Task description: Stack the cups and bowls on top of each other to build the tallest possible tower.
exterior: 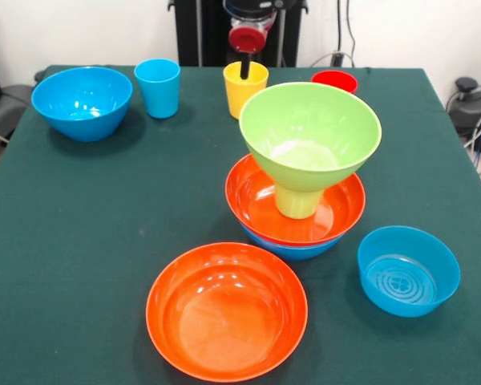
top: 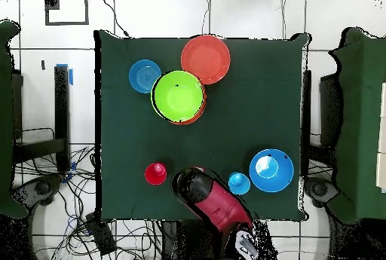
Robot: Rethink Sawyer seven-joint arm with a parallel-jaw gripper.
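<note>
Gripper [exterior: 245, 70] in yellow cup [exterior: 244, 92]

Table [exterior: 80, 241], dark green cloth: tower [exterior: 305, 172], orange bowl [exterior: 227, 310], two blue bowls [exterior: 408, 270], and blue cup [exterior: 158, 87], yellow cup [exterior: 244, 88], red cup [exterior: 334, 80].

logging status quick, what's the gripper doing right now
gripper: down in the yellow cup at the table's edge; open or shut cannot be told.

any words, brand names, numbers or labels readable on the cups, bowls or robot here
None can be read.
The small blue bowl has a raised moulded ring pattern on its floor, too blurred to tell whether it holds text.
The cups, the other bowls and the gripper show no lettering in either view.
</note>
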